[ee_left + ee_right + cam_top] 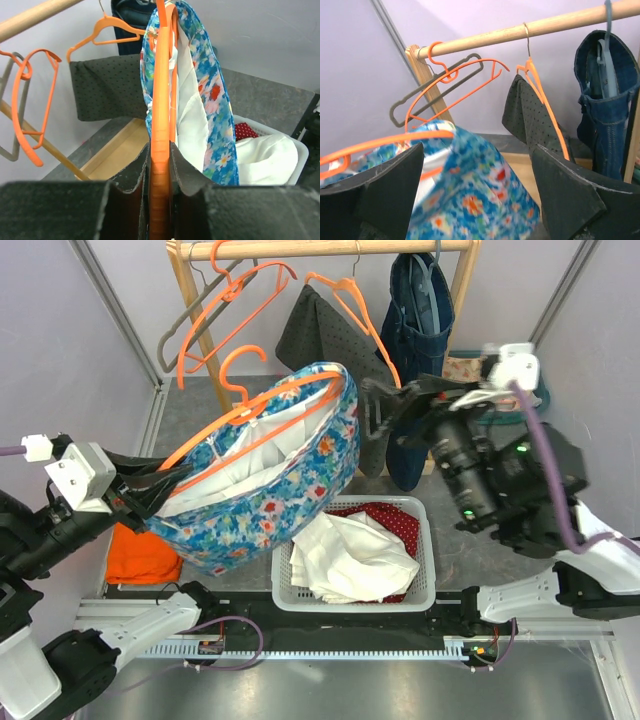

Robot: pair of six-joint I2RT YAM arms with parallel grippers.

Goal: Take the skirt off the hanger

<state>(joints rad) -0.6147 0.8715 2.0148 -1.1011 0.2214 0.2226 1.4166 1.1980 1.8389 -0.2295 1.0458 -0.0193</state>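
Observation:
The skirt is blue floral with a white lining and hangs stretched on an orange hanger, held tilted in the air above the basket. My left gripper is shut on the hanger's lower left end. In the left wrist view the orange hanger bar is pinched between the fingers of that gripper, with the skirt just beyond. My right gripper stands open next to the skirt's upper right end. In the right wrist view the skirt lies blurred between the wide-apart fingers of the gripper.
A white basket with white and red cloth stands below the skirt. The wooden rail at the back carries empty orange hangers, a grey dotted garment and a navy denim garment. An orange cloth lies at the left.

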